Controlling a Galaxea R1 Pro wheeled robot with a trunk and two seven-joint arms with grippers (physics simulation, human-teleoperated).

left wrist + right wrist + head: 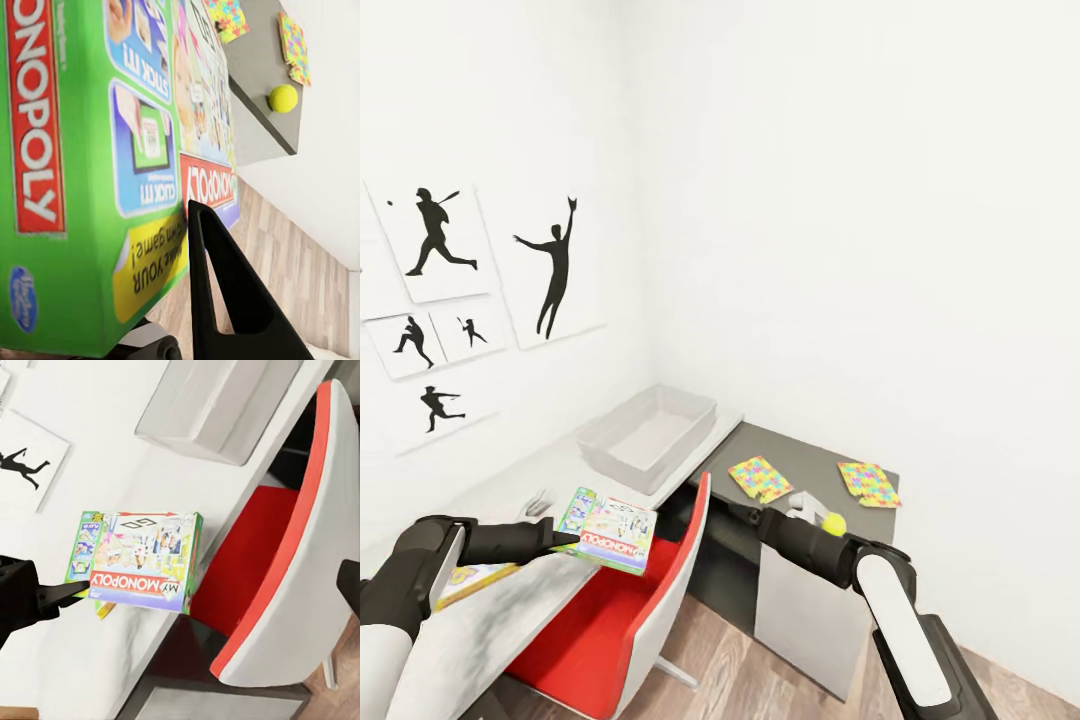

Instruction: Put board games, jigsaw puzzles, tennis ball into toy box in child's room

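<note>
Between the left gripper's (565, 538) fingers sits the Monopoly box (610, 535), gripped by its near green edge and held roughly flat above the table's (510, 600) front edge, partly out over the red chair (615, 620). Carrying it by one edge leaves the rest of the box free to go over the bin wall first. In the left wrist view one dark finger (225, 300) lies against the box's printed face; the other is hidden behind it.

Ahead of that gripper, farther along the table toward the wall corner, stands the toy box (650, 438), with nothing visible inside. Just behind the gripper a yellow game box (475, 580) lies flat on the table.

The right gripper reaches toward the lower dark cabinet (810, 460), close to the tennis ball (833, 523); its tip is in view, pointing left past the chair's back. Beyond the ball lie two puzzles, one nearer the chair (760, 478) and one to the far side (869, 484).

My guess is the held box goes forward into the bin next, and needs to clear the near wall.
</note>
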